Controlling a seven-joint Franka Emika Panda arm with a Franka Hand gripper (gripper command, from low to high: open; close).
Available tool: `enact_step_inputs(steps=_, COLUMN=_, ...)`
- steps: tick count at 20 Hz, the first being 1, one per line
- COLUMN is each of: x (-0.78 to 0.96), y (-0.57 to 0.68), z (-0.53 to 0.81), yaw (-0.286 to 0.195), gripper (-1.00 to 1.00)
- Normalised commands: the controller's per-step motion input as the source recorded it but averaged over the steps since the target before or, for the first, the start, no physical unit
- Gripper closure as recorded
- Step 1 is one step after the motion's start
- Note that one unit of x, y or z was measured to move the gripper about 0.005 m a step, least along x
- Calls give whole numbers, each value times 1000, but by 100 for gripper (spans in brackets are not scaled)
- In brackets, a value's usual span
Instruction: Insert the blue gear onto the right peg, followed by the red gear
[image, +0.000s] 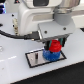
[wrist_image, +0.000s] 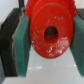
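- Arm (image: 37, 20): white, fills the upper part of the exterior view, reaching down over the plate.
- Gripper (image: 55, 44): poised directly above the plate, jaws clenched on the red gear.
- Red gear (wrist_image: 50, 31): in the wrist view it sits squarely between the two green pads (wrist_image: 21, 42), both pads pressed against its rim. Raised hub and centre hole clearly visible.
- Blue gear (image: 50, 55): lies on the plate towards the exterior view's right, directly beneath the red gear. Whether the two gears touch cannot be told.
- Base plate (image: 35, 57): grey rectangle with black border, resting on the white table (image: 15, 72).
- Right peg: hidden by the gears; not confirmed in either view.
- A small dark post (image: 36, 58) stands on the plate to the exterior view's left of the blue gear, apart from it.
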Motion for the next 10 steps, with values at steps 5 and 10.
enact_step_inputs(steps=5, x=72, y=-83, z=147, yaw=0, gripper=100)
enact_step_inputs(steps=10, x=90, y=-113, z=18, yaw=0, gripper=100)
